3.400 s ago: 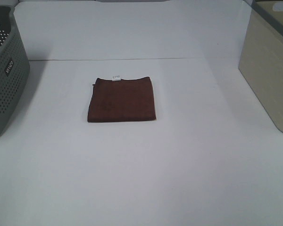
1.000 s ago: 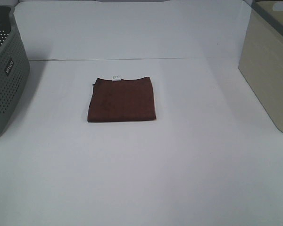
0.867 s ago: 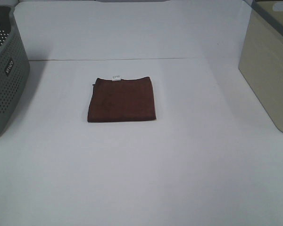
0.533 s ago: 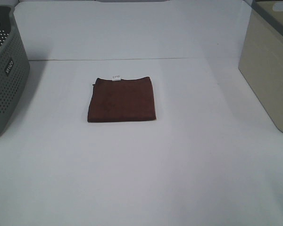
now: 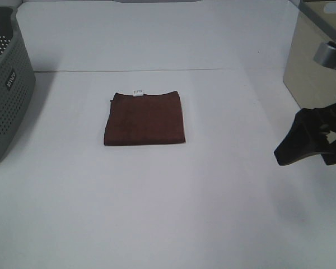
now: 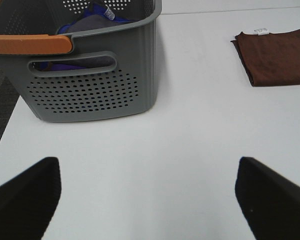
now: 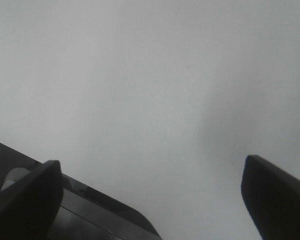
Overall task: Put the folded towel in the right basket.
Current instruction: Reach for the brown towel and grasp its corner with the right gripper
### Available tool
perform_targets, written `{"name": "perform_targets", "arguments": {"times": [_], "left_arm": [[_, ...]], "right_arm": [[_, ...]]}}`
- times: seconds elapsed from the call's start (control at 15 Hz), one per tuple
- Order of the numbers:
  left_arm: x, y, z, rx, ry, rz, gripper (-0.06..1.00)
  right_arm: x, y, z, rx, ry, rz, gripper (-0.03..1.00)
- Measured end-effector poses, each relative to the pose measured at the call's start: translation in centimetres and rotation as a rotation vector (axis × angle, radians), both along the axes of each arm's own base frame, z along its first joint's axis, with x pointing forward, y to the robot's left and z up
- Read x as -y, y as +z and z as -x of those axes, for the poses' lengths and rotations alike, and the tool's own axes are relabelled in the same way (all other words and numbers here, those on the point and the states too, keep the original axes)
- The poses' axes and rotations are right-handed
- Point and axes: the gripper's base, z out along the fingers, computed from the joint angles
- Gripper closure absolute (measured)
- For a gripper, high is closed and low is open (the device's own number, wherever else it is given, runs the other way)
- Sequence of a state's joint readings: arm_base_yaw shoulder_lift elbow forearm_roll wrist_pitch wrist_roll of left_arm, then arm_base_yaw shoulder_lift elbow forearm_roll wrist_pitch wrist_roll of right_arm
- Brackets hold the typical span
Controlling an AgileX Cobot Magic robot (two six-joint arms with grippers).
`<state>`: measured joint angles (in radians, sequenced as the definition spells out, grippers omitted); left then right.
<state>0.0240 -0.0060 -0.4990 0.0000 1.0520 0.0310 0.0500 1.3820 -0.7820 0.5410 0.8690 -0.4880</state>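
Observation:
The folded brown towel lies flat on the white table, a white tag at its far edge. It also shows in the left wrist view. The beige right basket stands at the table's right edge. My right gripper hangs in front of that basket, well to the right of the towel, open and empty. In the right wrist view its fingers stand wide apart over bare white surface. My left gripper is open and empty, near the grey basket, and out of the exterior view.
A grey perforated basket stands at the left edge; in the left wrist view it holds blue and grey cloth and has an orange handle. A dark rounded part shows in the right wrist view.
My right gripper has come into the exterior view at the right edge, in front of the beige basket. The towel and both baskets have not moved.

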Motion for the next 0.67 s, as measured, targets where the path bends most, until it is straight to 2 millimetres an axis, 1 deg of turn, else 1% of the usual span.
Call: {"name": "perform_targets", "arguments": {"times": [0.2,0.27,0.4,0.47,0.53,0.67], "left_arm": [[0.0,0.0,0.0,0.0,0.0,0.0,0.06],[0.0,0.0,0.0,0.0,0.0,0.0,0.06],[0.0,0.0,0.0,0.0,0.0,0.0,0.06],[0.0,0.0,0.0,0.0,0.0,0.0,0.06],[0.0,0.0,0.0,0.0,0.0,0.0,0.06],[0.0,0.0,0.0,0.0,0.0,0.0,0.06]], "right_arm": [[-0.6,-1.5,-2.9,-0.037,0.024,-0.036,0.06],[-1.3,-1.7,-4.0,-0.037,0.046,-0.033,0.07],[-3.6,-2.0,-6.2,-0.001,0.123,-0.013,0.07],[-4.2,-2.1,-6.6,0.009,0.141,-0.005,0.07],[-5.3,-2.4,-7.9,0.027,0.162,-0.001,0.07],[-6.4,-3.0,-10.6,0.031,0.125,-0.043,0.08]]}}
